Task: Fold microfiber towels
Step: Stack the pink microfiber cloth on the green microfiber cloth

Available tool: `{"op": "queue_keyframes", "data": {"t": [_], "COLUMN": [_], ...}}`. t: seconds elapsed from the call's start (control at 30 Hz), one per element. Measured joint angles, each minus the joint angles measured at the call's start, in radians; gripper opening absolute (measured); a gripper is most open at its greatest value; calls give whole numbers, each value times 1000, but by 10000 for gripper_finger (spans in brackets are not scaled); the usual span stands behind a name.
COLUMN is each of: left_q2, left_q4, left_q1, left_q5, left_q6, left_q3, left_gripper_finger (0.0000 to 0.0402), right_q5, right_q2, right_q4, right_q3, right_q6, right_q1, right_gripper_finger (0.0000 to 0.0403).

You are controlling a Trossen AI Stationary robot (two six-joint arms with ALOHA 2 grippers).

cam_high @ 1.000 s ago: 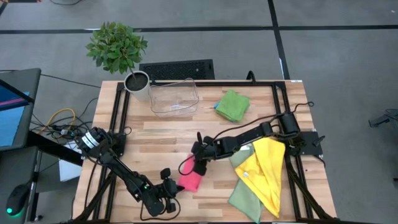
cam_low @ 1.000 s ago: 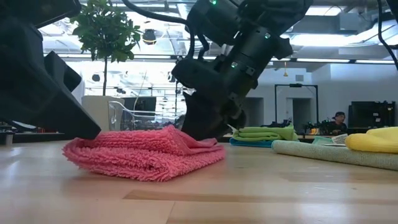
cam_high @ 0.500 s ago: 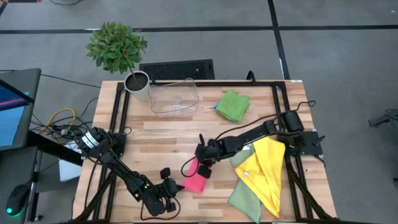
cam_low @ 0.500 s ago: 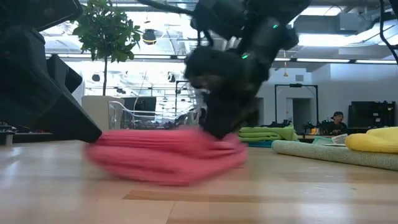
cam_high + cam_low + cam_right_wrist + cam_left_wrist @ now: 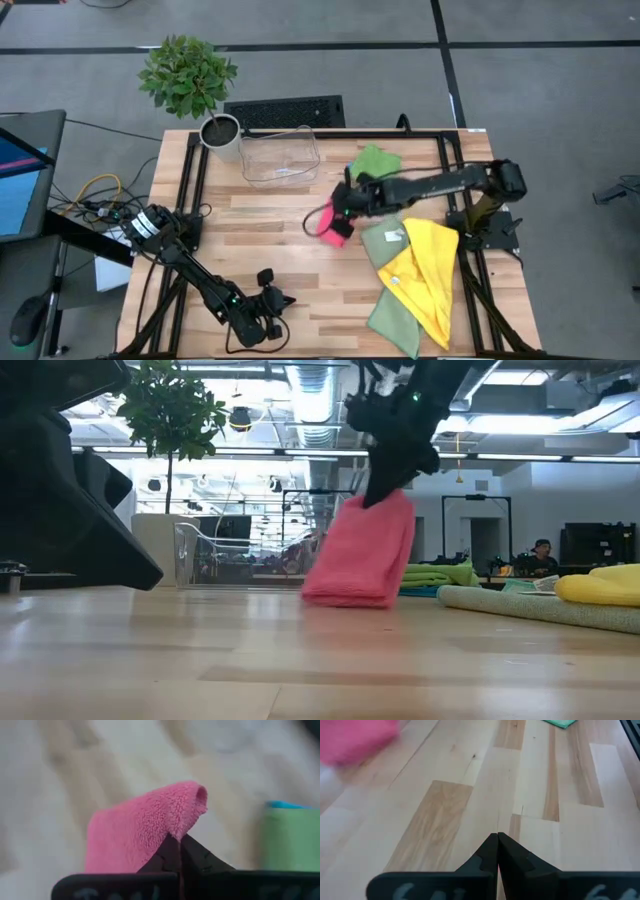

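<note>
A folded pink towel (image 5: 334, 226) hangs from my shut right gripper (image 5: 342, 208) over the middle of the table; in the low view the pink towel (image 5: 364, 552) droops nearly to the wood. Whether its lower end touches, I cannot tell. My left gripper (image 5: 278, 300) waits shut near the front edge, with nothing between its fingers (image 5: 490, 851). A folded green towel (image 5: 375, 160) lies on a blue one at the far right, partly under my right arm. A yellow towel (image 5: 430, 270) lies over a sage green towel (image 5: 392, 318) at the near right. My right gripper pinches the pink towel's upper folded edge (image 5: 169, 829) between its two fingers, several layers together. The fingers come from above, slanting down. The towel hangs below them, and a rounded fold (image 5: 199, 796) sticks up past the fingertips.
A clear plastic bin (image 5: 280, 156) and a potted plant (image 5: 220, 135) stand along the far edge. Black frame rails (image 5: 190, 190) run down both sides of the table. Bare wood lies between the two grippers.
My right gripper has risen and gone toward the far edge and somewhat right, taking the pink towel along. The towel lay folded flat near the front, slid along the wood, and now hangs upright below the fingers.
</note>
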Motion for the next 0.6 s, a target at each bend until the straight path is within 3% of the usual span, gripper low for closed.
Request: {"op": "queue_keyframes", "data": {"t": [0.23, 0.6], "left_q2": [0, -1], "left_q4": [-12, -122], "left_q1": [0, 0], "left_q5": [1, -9], "left_q6": [-18, -80], "left_q3": [0, 0], "left_gripper_finger": [0, 0], "right_q5": [32, 28], "right_q2": [-58, -114], "right_q4": [-94, -87], "right_q3": [1, 3], "right_q6": [-108, -299], "right_q1": [-132, -332], "right_gripper_finger": [16, 16]}}
